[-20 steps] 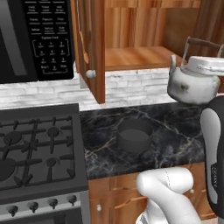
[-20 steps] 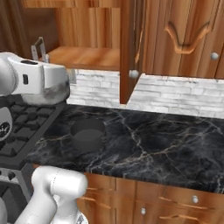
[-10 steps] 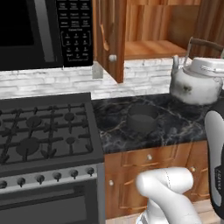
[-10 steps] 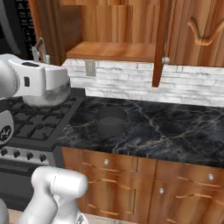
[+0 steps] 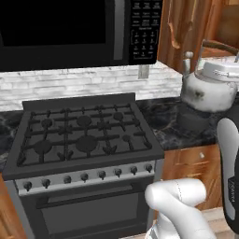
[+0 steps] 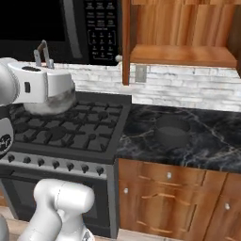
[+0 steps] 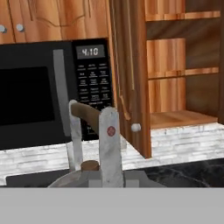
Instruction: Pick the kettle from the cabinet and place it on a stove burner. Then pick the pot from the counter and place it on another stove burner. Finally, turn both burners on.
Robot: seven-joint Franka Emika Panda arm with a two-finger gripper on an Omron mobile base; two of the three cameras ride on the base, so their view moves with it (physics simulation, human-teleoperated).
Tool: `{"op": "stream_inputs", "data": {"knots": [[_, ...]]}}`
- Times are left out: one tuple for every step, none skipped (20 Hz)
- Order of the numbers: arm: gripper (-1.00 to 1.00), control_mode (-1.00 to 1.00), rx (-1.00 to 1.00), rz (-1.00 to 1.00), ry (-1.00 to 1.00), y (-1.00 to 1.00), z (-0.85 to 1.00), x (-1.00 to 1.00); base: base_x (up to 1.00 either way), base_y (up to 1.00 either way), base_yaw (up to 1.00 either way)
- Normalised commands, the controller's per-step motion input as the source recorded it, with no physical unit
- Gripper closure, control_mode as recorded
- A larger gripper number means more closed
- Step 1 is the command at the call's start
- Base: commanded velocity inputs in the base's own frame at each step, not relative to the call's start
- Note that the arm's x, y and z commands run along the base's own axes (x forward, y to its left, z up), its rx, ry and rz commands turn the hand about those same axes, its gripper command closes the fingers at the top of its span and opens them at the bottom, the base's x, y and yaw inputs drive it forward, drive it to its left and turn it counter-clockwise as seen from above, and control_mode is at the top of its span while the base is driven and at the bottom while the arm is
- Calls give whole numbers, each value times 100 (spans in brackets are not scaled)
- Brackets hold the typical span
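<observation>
At the near edge of the range, a row of dark knobs [image 5: 84, 177] faces the base, and none looks turned as far as I can tell. Since a second ago the whole scene has slid sideways in both base views: the base has driven from in front of the table [image 6: 207, 141] to in front of the range, so the shift is the camera's, not the things'. The kettle [image 5: 208, 86] has kept its place relative to the arm throughout; it hangs in the air, carried. In the hand view the hand [image 7: 94, 173] is pressed together on the kettle's brown-topped handle [image 7: 87, 113], with the lid knob [image 7: 90, 165] just below it.

In the right base view the kettle body, partly hidden behind the white arm link, now sits above the rear left part of the stove burners [image 6: 61, 132]; I cannot tell whether it touches the grate. Judgement: the carry is nearly done and lowering onto a burner comes next.

Farther off, the pot [image 6: 172, 131] sits on the table just beside the range's right edge, untouched. Behind it the cabinet [image 6: 181, 52] stands open, shelf bare, beside the microwave [image 5: 70, 28].
</observation>
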Motion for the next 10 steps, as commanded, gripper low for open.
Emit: {"op": "stream_inputs", "data": {"knots": [[100, 100, 0, 0, 0, 0, 0, 0, -35, 92, 0], [100, 100, 0, 0, 0, 0, 0, 0, -34, 92, 0], [100, 100, 0, 0, 0, 0, 0, 0, -32, 93, 0], [100, 100, 0, 0, 0, 0, 0, 0, -28, 94, 0], [100, 100, 0, 0, 0, 0, 0, 0, -24, 94, 0], [100, 100, 0, 0, 0, 0, 0, 0, -20, 93, 0], [100, 100, 0, 0, 0, 0, 0, 0, -18, 90, 0], [100, 100, 0, 0, 0, 0, 0, 0, -17, 89, 0], [100, 100, 0, 0, 0, 0, 0, 0, -16, 89, 0], [100, 100, 0, 0, 0, 0, 0, 0, -8, 88, -1]]}}
